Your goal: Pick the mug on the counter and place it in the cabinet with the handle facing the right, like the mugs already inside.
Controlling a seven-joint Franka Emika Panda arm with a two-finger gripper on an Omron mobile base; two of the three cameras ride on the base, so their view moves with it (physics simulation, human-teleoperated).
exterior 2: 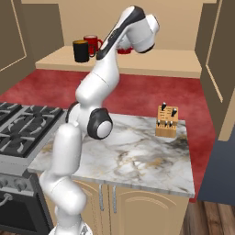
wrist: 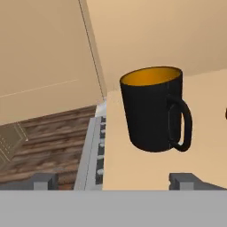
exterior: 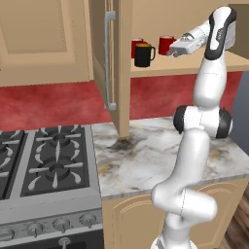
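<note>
The black mug (exterior: 143, 54) with its orange-yellow inside stands upright on the shelf of the open cabinet (exterior: 165, 69). Its loop handle (wrist: 181, 125) points right in the hand view. The same mug (exterior 2: 81, 50) sits at the shelf's left end, and in the hand view the mug (wrist: 150, 111) is a short way ahead of my fingers. My gripper (wrist: 114, 179) is open, its fingertips (wrist: 44, 179) spread wide and apart from the mug. From the left base view my gripper (exterior: 173, 51) hovers just right of the mug. The counter (exterior: 146, 155) lies below.
Two red mugs (exterior: 166, 44) (exterior: 136, 44) stand further back on the shelf. The cabinet door (exterior: 121, 63) with its silver bar (exterior: 109, 58) hangs open at the left. A knife block (exterior 2: 166, 121) sits on the counter, and a black stove (exterior: 44, 160) is to the left.
</note>
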